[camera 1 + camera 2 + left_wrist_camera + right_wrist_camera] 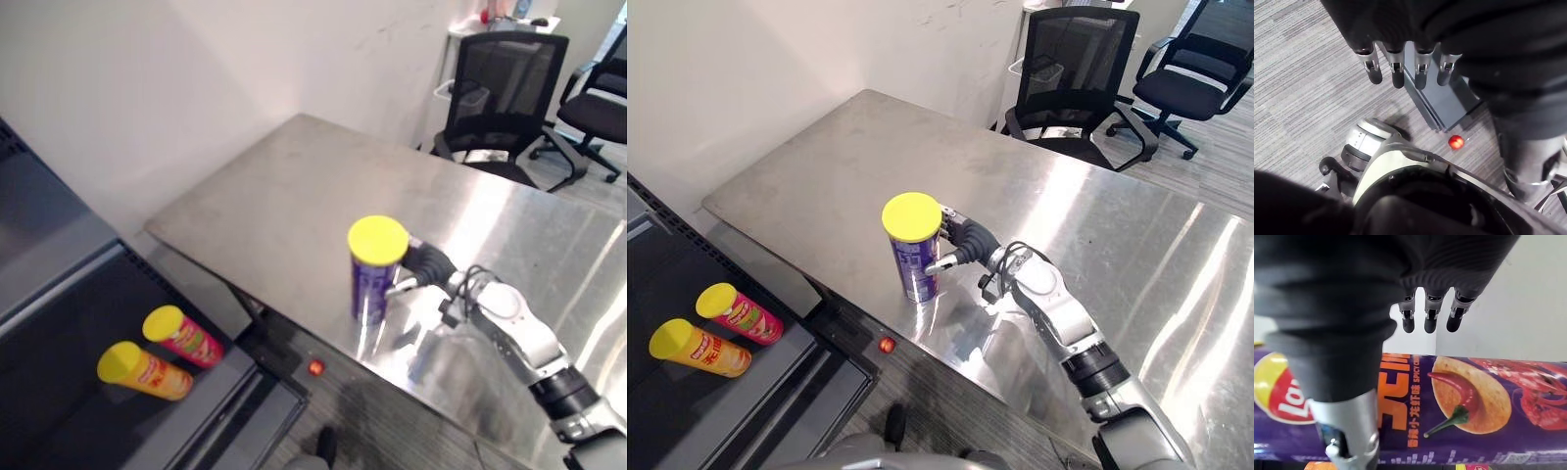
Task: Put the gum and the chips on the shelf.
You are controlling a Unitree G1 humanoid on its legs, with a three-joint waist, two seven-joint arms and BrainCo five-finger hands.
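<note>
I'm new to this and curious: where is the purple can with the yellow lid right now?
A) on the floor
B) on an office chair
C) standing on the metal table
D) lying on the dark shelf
C: the purple can stands upright on the metal table, with the right hand beside it.

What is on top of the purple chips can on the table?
A yellow lid closes the top of the purple chips can. Nothing lies on the lid. What is inside the can cannot be seen, because the lid covers it.
</note>
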